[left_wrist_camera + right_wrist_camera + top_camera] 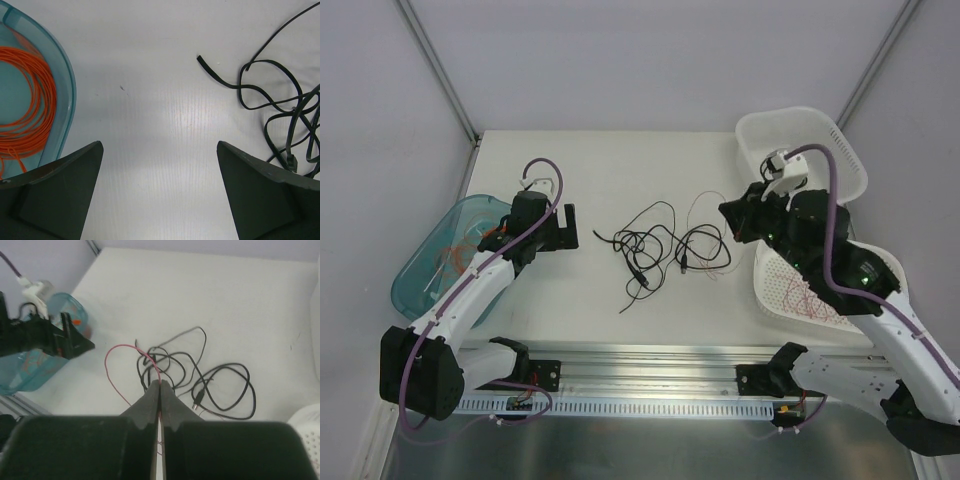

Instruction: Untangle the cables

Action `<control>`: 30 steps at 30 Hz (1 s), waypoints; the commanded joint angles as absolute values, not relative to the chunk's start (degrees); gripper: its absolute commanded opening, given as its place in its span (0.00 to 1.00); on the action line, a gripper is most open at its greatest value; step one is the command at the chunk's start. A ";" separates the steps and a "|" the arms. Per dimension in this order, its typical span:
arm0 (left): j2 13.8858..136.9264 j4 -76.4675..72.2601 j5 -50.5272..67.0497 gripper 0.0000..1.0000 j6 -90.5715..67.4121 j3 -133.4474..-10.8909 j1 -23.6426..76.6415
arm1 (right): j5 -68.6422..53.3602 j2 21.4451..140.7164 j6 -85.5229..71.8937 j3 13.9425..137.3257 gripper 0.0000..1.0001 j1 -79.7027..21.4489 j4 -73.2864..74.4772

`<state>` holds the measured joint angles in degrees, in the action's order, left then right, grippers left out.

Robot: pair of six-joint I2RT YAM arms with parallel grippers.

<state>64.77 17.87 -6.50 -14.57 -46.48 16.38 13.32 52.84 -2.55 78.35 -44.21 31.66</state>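
Note:
The cables (642,242) lie as a loose tangle of thin black wires mid-table, with a thin red wire running through it. My right gripper (730,228) hovers at the tangle's right side. In the right wrist view it (160,382) is shut on the red wire (120,345), which arches up and to the left from the fingertips over the black cables (199,395). My left gripper (570,228) stands open to the left of the tangle. In its wrist view it (160,145) has only bare table between the fingers, and a black cable end (215,74) lies ahead to the right.
A teal bin (415,285) at the left edge holds an orange coil (42,100). A white basket (840,135) stands at the back right. Under the right arm a white perforated tray (772,290) holds some red wire. A metal rail (650,365) runs along the near edge.

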 commanded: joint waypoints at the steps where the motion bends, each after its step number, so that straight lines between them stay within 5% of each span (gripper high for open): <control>1: 63.81 17.23 -6.94 0.99 -14.68 -48.25 15.56 | 15.20 51.42 -7.46 67.12 0.01 -43.60 32.34; 11: 64.07 17.14 -7.38 0.99 -14.41 -47.99 15.56 | 16.34 58.07 -17.75 43.96 0.10 -43.51 28.39; 15: 64.34 17.23 -7.12 0.99 -14.41 -47.99 15.64 | 15.12 64.59 -18.72 44.29 0.22 -43.42 29.09; 21: 64.34 17.23 -7.38 0.99 -14.33 -47.90 15.56 | 12.57 72.76 -23.46 45.53 0.54 -43.50 27.08; 30: 64.16 17.23 -7.03 0.99 -14.33 -48.08 15.56 | 12.04 79.45 -25.66 47.37 0.61 -43.42 25.23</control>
<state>64.79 17.87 -6.55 -14.55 -46.48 16.38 12.62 77.93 -23.51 44.86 -43.62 27.03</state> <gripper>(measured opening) 0.992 0.612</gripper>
